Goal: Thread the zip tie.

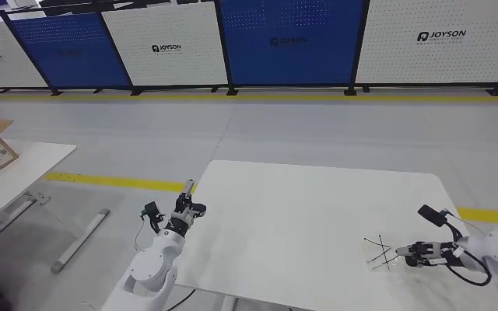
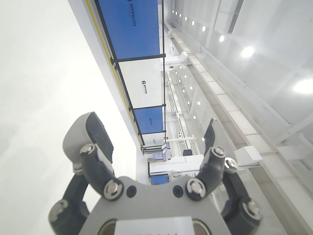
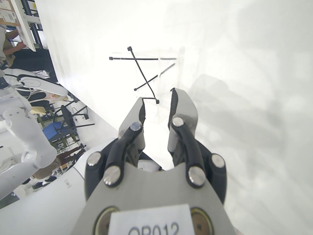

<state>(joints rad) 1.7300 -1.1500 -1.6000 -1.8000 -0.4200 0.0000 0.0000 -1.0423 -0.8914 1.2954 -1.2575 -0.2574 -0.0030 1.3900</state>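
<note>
The zip ties (image 1: 380,250) lie crossed at the lower right of the top view, just ahead of the right gripper (image 1: 401,253), jaws open and empty; the left gripper (image 1: 187,189), also open, is well apart.

So the right pincer (image 3: 157,95) hangs low over the white worktop (image 3: 232,37), fingers a little apart. Just past the tips, a few black zip ties (image 3: 144,74) lie crossed over each other, the nearest one's head right by one fingertip.
</note>
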